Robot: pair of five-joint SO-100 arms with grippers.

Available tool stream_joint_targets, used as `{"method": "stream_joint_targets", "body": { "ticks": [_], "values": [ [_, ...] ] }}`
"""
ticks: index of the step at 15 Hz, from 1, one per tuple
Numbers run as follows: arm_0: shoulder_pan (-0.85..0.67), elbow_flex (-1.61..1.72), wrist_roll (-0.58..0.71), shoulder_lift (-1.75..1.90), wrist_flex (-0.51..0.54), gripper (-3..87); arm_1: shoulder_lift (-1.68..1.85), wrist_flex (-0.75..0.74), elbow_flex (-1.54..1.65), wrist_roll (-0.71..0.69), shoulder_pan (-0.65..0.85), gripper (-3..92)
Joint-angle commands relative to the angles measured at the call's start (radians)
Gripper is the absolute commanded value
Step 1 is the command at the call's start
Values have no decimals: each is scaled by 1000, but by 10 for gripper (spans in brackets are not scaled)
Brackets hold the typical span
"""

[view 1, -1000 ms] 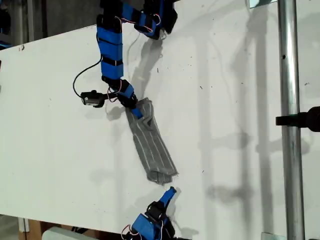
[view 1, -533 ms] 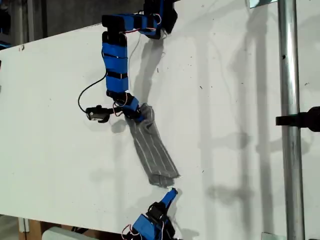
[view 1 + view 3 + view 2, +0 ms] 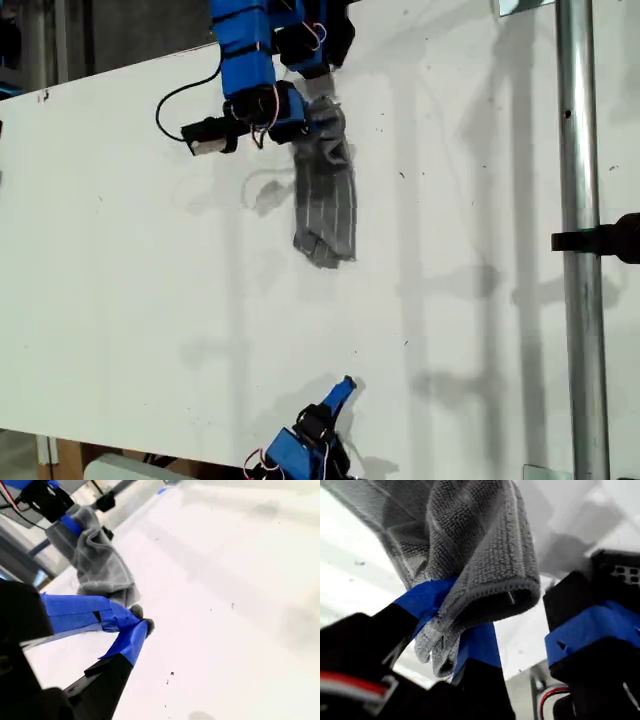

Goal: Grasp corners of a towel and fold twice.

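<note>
My first gripper (image 3: 452,625) is clamped on a bunched end of the towel (image 3: 325,205), which hangs lifted near the bench's (image 3: 120,300) far edge — its lower end close over the surface. My second gripper (image 3: 140,620) sits at the near edge, well apart — its tips nearly touching, holding nothing.

Grey striped towel (image 3: 325,195), bunched, hanging lifted above the table

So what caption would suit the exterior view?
My first pincer lifts the bunched striped towel above the white table.
</note>
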Motion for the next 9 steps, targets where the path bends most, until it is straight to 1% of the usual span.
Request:
{"method": "stream_joint_targets", "body": {
  "ticks": [1, 2, 3, 4, 6, 8, 9],
  "values": [
    [6, -5, 3, 8, 2, -23, 100, -121, -52, -20, -18, -3],
    [5, -6, 8, 8, 0, -23, 54, -235, -29, -87, 14, -3],
    [9, -6, 6, 8, 0, -23, -6, -402, -25, -164, 32, -3],
    [11, 0, -2, 8, 0, -23, -80, -520, -44, -222, 52, -3],
    [14, 6, -3, 8, -8, -23, -164, -721, -20, -293, 114, -3],
    [12, 8, 2, 8, -9, -23, -169, -877, 40, -327, 147, 122],
    [11, 11, 2, 8, -9, -23, -124, -1009, 117, -347, 173, 305]
  ]
}}
